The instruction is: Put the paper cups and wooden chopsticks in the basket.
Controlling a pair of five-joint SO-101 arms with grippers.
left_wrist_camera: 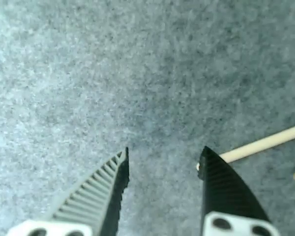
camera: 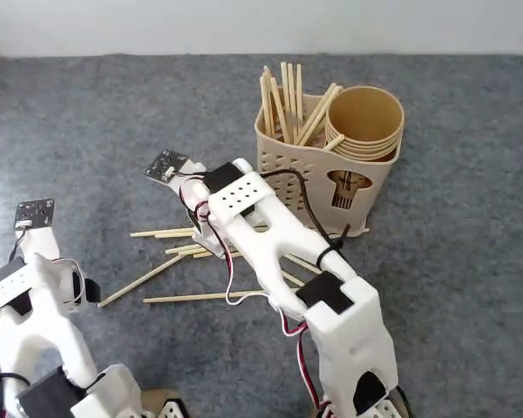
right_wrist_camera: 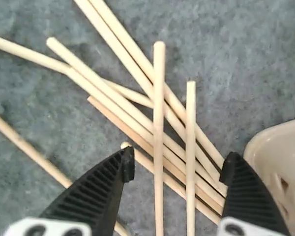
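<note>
A cream perforated basket [camera: 327, 178] stands at the back of the mat and holds a stack of paper cups [camera: 366, 122] and several upright wooden chopsticks [camera: 283, 100]. More loose chopsticks [camera: 187, 252] lie crossed on the mat in front of it. My right gripper [right_wrist_camera: 179, 160] hangs open just above this pile [right_wrist_camera: 157, 123], with two sticks between its fingertips and the basket's rim [right_wrist_camera: 280, 157] beside it. My left gripper [left_wrist_camera: 164, 155] is open over bare mat, with one chopstick's end [left_wrist_camera: 265, 142] beside its black finger.
The grey felt mat [camera: 453, 287] covers the table. The right arm [camera: 270, 235] stretches across the middle over the loose sticks. The left arm [camera: 35, 296] sits at the near left corner. Open mat lies to the right of the basket.
</note>
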